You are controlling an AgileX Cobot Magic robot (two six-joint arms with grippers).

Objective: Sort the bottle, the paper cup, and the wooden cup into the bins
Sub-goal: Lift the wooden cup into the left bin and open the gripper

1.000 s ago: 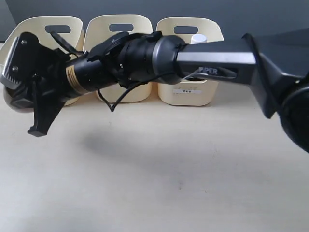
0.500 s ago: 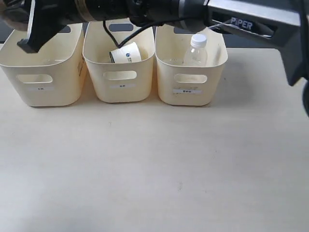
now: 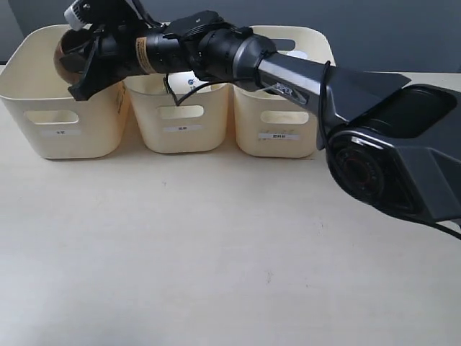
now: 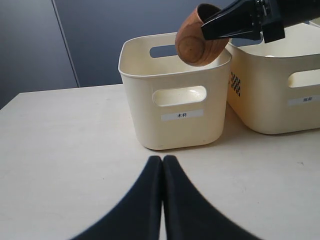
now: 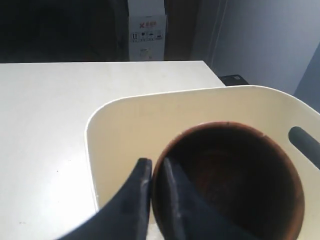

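Exterior view shows the right gripper (image 3: 81, 63) reaching far across to pinch the wooden cup (image 3: 70, 52) by its rim above the left bin (image 3: 43, 108), probably to drop it in, while the left gripper (image 4: 162, 172) sits closed on nothing.

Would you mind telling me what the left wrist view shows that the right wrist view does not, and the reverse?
Only the left wrist view shows the left gripper shut and empty over the table, the wooden cup from outside, tilted above the left bin, and that bin's label. Only the right wrist view shows the cup's dark inside and a cardboard box behind. Both show the right gripper clamping the cup's rim over the bin.
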